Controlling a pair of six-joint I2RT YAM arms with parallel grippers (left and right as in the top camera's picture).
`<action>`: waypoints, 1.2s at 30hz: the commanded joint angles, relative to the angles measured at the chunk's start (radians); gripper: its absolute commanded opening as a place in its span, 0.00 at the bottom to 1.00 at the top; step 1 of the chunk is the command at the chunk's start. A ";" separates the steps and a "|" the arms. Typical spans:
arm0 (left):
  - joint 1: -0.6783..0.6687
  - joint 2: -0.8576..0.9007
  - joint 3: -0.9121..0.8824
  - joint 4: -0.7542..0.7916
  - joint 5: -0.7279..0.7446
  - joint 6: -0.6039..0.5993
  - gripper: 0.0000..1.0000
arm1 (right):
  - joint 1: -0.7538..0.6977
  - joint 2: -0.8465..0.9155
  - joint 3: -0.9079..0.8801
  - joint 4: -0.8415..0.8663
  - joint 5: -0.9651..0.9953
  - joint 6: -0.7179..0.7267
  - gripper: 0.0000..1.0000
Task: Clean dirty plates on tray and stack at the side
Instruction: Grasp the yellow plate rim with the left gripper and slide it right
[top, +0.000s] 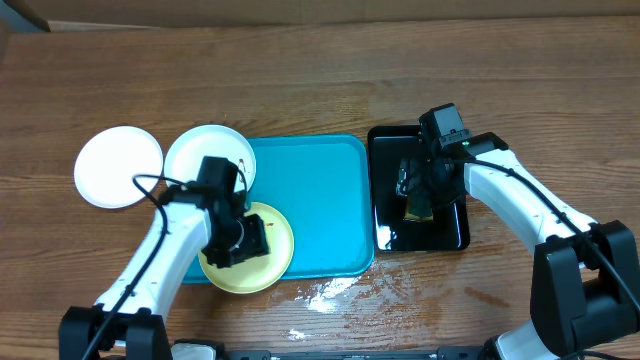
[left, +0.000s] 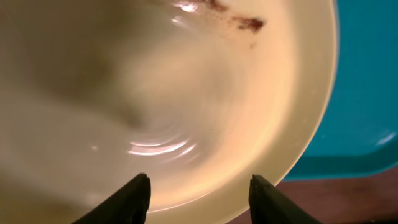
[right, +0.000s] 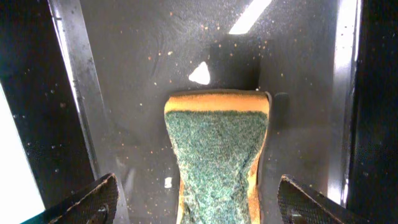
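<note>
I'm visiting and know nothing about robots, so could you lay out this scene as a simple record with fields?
Dirty plate: yellow plate, brown smears, on teal tray corner
Clean plates: white plate and second white plate, at its left
Cleaning tool: sponge, green-faced, in black tray
Left fingers: open above yellow plate
Right fingers: open, straddling sponge
Table: wet patch near teal tray

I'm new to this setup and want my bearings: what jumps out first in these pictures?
A bright teal tray sits mid-table; a yellow plate with a brown smear overlaps its lower-left corner, under the open left gripper. At right, the open right gripper hangs over a green sponge in a black tray.
</note>
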 joint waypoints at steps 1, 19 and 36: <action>0.031 -0.008 0.235 -0.167 -0.304 -0.030 0.56 | 0.002 0.003 -0.002 0.005 0.010 0.004 0.83; 0.159 -0.009 -0.055 0.028 -0.241 -0.169 0.82 | 0.002 0.003 -0.002 0.003 0.010 0.000 0.84; 0.158 -0.008 -0.101 0.226 0.156 0.033 0.83 | 0.002 0.003 -0.002 0.001 0.010 0.000 0.84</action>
